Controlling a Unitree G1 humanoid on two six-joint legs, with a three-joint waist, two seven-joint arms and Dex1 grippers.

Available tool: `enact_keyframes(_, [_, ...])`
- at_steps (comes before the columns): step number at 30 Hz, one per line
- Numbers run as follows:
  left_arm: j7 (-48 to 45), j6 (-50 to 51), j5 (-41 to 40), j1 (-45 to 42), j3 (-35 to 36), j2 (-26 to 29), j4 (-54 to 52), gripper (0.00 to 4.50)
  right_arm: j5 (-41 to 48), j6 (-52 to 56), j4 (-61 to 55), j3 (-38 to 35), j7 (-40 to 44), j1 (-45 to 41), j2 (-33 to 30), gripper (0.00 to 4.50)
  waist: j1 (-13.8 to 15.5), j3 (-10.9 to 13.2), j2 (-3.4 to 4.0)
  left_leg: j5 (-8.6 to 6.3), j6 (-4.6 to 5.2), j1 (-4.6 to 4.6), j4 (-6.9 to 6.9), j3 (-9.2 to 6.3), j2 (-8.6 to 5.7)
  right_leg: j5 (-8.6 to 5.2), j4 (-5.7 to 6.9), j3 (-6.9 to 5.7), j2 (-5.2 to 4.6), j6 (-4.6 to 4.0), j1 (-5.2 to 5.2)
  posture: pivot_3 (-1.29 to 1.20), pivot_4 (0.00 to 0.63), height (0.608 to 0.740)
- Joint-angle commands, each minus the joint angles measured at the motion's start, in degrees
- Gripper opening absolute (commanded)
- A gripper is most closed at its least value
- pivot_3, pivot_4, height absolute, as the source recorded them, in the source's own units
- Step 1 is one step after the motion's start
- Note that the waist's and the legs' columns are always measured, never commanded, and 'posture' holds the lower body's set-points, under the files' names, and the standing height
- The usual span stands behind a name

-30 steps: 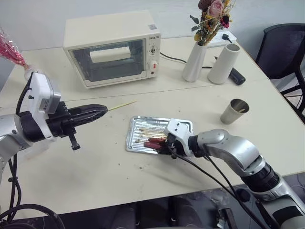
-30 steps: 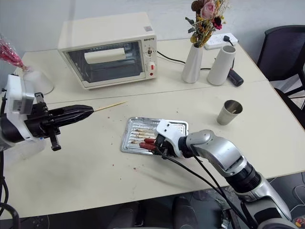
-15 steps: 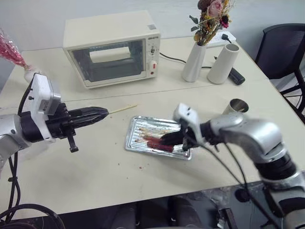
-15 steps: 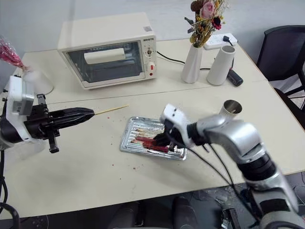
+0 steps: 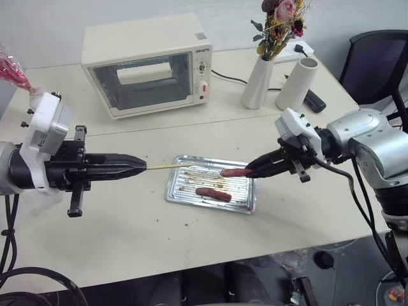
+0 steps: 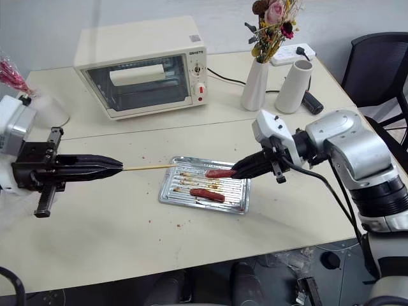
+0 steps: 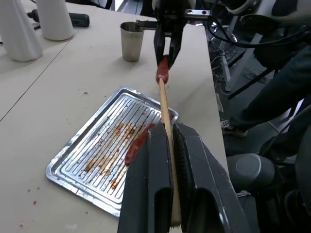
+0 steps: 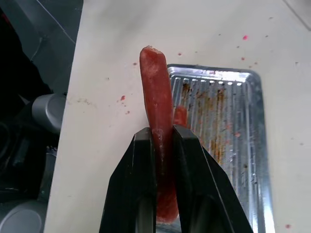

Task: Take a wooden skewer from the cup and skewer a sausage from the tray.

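My worry is the skewer glancing off the sausage's rounded end or snapping if the two aren't in line; left gripper clenched on the stick, reaching level toward the right; right gripper pinching the sausage above the tray, pointing left, tip facing tip.

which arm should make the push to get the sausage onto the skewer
Left, probably: its left gripper holds the wooden skewer aimed at the sausage, which the right gripper holds above the tray.
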Motion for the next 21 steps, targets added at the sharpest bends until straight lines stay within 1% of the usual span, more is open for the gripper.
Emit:
enact_keyframes(1, [0.85,0.32,-2.31,-1.67,-0.54,0.15,-1.93,0.0,0.54,-0.05,-0.9,-1.78,0.24,-1.2,1.27,0.3,0.06,0.0,0.0,0.0,0.0,0.0,0.0,0.0,0.0,0.0,0.04,0.0,0.0,0.0,0.0,0.0,0.15,0.74])
enact_keyframes(8, [1.53,-1.23,-0.35,-2.57,-3.31,-0.8,-2.27,0.0,1.39,1.6,-2.79,-2.62,-0.6,-1.31,2.61,0.3,0.09,0.0,0.0,0.0,-0.01,-0.01,0.03,0.0,0.0,0.0,0.14,0.0,0.0,0.0,0.0,0.0,0.15,0.74])
enact_keyframes(21, [-1.15,-2.8,3.21,-3.64,-4.09,0.13,0.8,0.0,2.24,3.14,-4.19,-4.52,-0.74,-1.04,1.82,0.3,0.1,0.0,0.0,0.0,-0.02,-0.01,0.06,0.02,0.0,0.0,0.18,0.0,0.07,0.0,0.0,0.0,0.15,0.74])
